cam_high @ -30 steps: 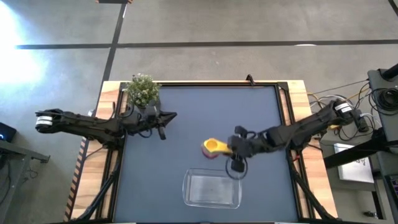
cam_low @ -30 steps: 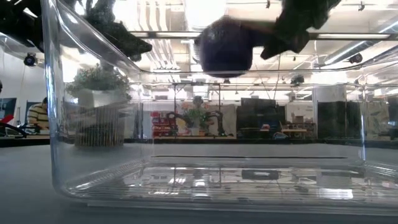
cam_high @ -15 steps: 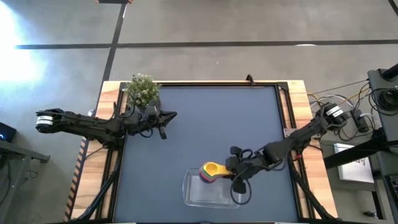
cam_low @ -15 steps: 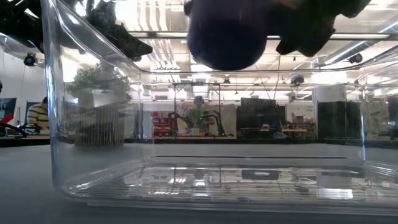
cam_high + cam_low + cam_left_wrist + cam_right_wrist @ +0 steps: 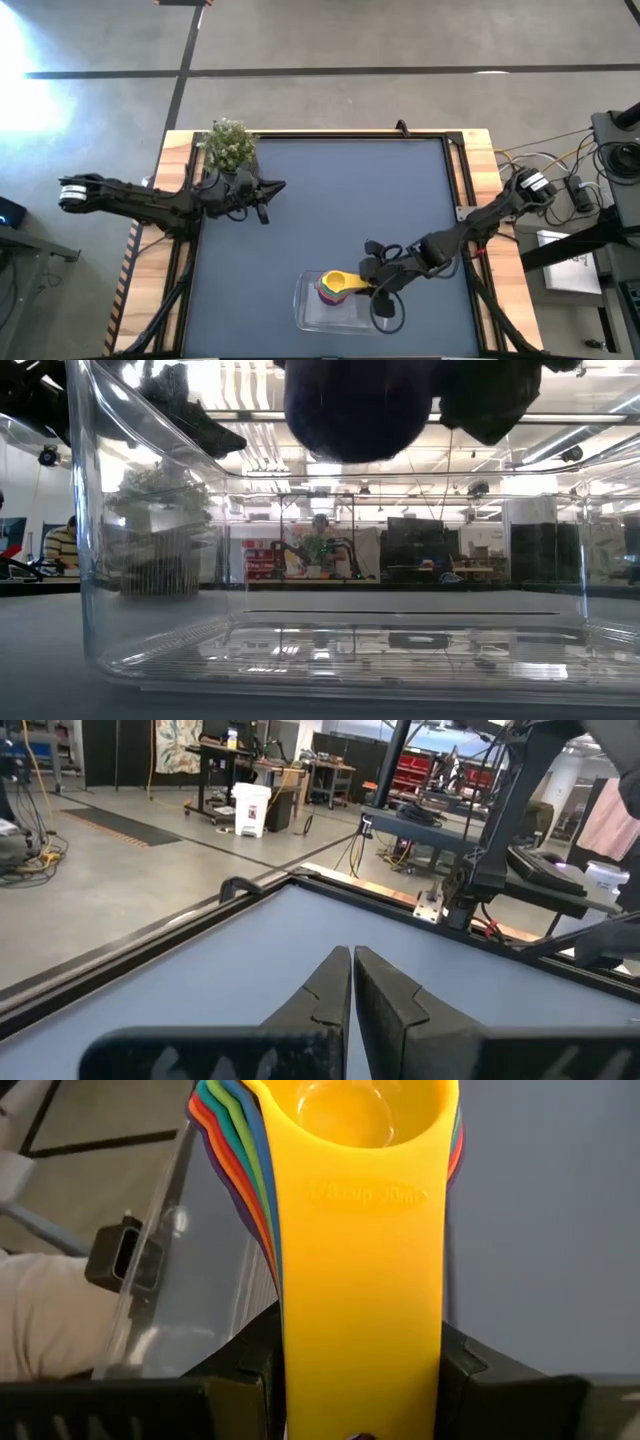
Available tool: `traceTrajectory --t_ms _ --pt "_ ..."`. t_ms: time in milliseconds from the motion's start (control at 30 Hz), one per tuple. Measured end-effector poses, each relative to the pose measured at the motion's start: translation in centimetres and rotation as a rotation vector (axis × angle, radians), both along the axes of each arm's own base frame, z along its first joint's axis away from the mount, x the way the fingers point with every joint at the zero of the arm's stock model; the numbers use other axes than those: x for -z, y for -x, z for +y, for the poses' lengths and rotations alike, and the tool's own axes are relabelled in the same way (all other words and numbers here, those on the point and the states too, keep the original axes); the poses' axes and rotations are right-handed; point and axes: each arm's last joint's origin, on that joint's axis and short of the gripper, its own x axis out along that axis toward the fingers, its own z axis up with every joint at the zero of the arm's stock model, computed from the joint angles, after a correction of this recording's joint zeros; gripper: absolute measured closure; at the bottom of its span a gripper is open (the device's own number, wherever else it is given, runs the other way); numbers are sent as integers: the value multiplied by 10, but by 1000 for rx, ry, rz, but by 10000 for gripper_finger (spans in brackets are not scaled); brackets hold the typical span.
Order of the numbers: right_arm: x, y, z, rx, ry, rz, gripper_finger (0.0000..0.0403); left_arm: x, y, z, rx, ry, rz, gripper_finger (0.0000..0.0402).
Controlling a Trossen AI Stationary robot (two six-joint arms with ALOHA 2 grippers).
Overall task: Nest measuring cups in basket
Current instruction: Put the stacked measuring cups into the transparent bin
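The measuring cups [image 5: 335, 285] are nested in one stack, yellow on top, with red, orange, green, blue and purple rims showing under it [image 5: 225, 1140]. My right gripper [image 5: 370, 284] is shut on them above the clear basket [image 5: 303, 312], which stands on the table at the near edge. In the low view the stack's dark underside [image 5: 355, 405] hangs over the basket's floor [image 5: 350, 645]. My left gripper [image 5: 351, 956] is shut on nothing, level above the table's far left, beside the plant. My right gripper pinches the stacked handles [image 5: 360, 1295] between its two fingers [image 5: 255, 1355], one on each long edge, with the yellow handle on top. The fingers come from the table's right, slanting down, and lie along the handles. The stack hangs clear above the basket, its bowls toward the table's left.
A small potted green plant [image 5: 230, 145] stands at the table's far left corner, close to my left arm. A raised frame [image 5: 455, 170] runs around the dark table top. The basket's see-through wall [image 5: 90, 560] stands right before the low camera.
My right gripper has carried the nested stack toward the table's near edge and a little down, tipping more steeply. The stack has come from beyond the basket's far rim to above the basket's inside. It is still held.
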Motion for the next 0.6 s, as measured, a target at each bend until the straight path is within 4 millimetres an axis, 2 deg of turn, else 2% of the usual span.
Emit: traceTrajectory --t_ms 400,600 --pt "34 -25 21 -77 54 113 274 10 -12 1 0 -4 16 402" --pt "43 -35 26 -65 136 189 274 9 -12 1 0 -12 -2 402"
